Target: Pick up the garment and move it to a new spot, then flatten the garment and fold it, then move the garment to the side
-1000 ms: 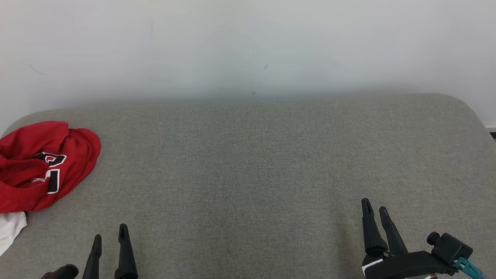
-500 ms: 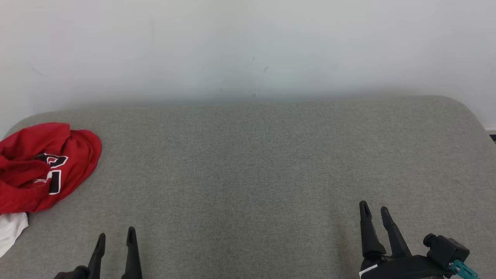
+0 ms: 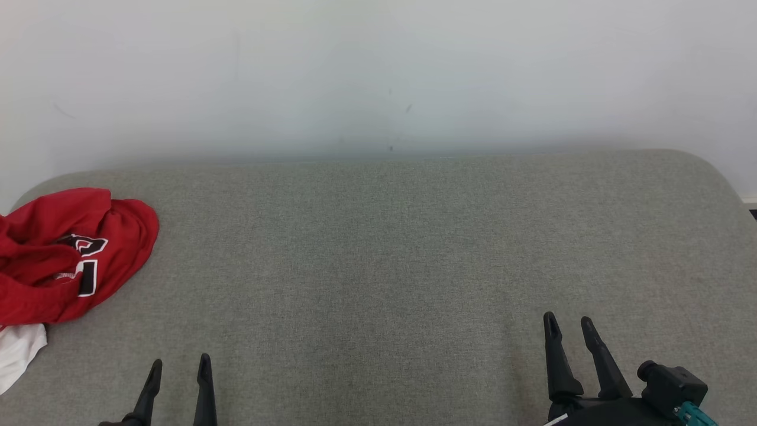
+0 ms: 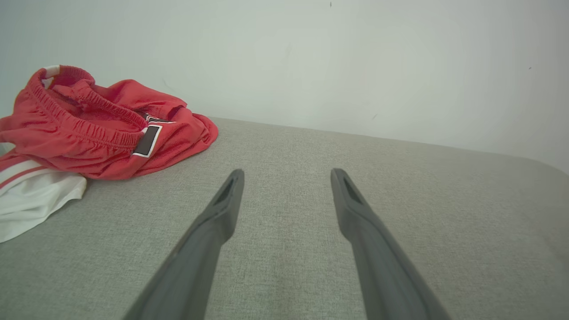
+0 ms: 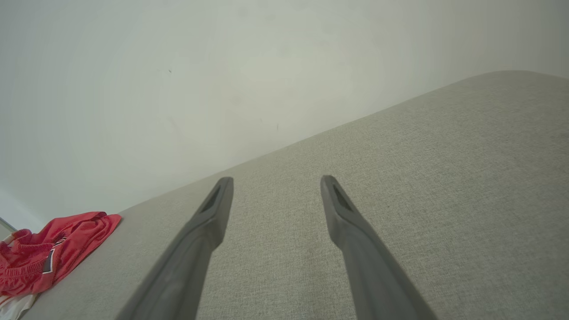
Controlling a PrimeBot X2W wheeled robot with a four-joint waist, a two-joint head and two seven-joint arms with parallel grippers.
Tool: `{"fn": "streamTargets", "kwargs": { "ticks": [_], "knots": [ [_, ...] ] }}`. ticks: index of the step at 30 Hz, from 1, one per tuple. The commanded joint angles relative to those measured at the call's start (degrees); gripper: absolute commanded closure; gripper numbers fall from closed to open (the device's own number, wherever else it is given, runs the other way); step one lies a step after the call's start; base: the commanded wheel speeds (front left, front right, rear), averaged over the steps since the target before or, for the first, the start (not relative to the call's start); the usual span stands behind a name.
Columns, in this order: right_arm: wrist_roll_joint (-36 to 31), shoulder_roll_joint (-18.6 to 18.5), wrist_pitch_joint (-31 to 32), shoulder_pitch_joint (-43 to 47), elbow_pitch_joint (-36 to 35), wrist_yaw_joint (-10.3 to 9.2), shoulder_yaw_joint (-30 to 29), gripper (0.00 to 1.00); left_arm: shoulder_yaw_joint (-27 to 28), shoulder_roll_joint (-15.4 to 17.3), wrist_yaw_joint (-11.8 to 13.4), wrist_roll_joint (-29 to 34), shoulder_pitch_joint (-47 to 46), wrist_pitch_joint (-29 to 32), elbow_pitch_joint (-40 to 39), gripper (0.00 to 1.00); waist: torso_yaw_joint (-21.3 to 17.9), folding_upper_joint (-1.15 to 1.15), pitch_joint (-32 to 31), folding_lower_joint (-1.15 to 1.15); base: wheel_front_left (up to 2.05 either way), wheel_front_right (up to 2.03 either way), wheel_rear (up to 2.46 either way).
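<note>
Fingers of the left gripper (image 3: 179,362) stand wide and empty over the near left of the grey table (image 3: 384,248); those of the right gripper (image 3: 567,319) likewise, near right. The crumpled red garment (image 3: 71,254) lies at the table's left edge, partly over a white cloth (image 3: 20,355).

Garment (image 3: 71,254) lies at the cushion's (image 3: 384,266) far-left edge.

Noted: left gripper (image 3: 180,361) and right gripper (image 3: 568,319) each have two long dark-grey tapered fingers (image 4: 204,244), slotted near the tips. Behind the right one: black base (image 3: 597,409), knobbed black block (image 3: 671,384), teal connector (image 3: 689,412).
</note>
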Motion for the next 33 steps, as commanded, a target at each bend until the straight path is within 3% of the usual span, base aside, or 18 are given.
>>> {"fn": "streamTargets", "kwargs": {
  "ticks": [1, 23, 33],
  "knots": [
    [-1.45, -0.12, -0.48, 0.62, -0.34, -0.08, 0.03, 0.0, 0.39, 0.02, 0.12, 1.45, 0.2, -0.6, -0.3, 0.0, -0.03, 0.0, -0.03, 0.0, 0.0, 0.0, 0.0],
    [-9.84, -0.14, -2.78, 1.77, -0.76, -0.09, -0.48, 0.0, 4.17, -1.15, -0.02, 9.83, 1.84, -2.88, -1.0, 0.0, -0.1, 0.0, -0.08, 0.0, 0.0, 0.0, 0.0],
    [-6.25, -0.12, -3.15, 1.9, 0.15, -0.1, -1.84, 0.0, 5.58, -1.63, -0.83, 10.55, 2.22, -3.21, -1.13, 0.0, -0.08, 0.0, 0.01, 0.0, 0.0, 0.0, 0.0]
  ]
}}
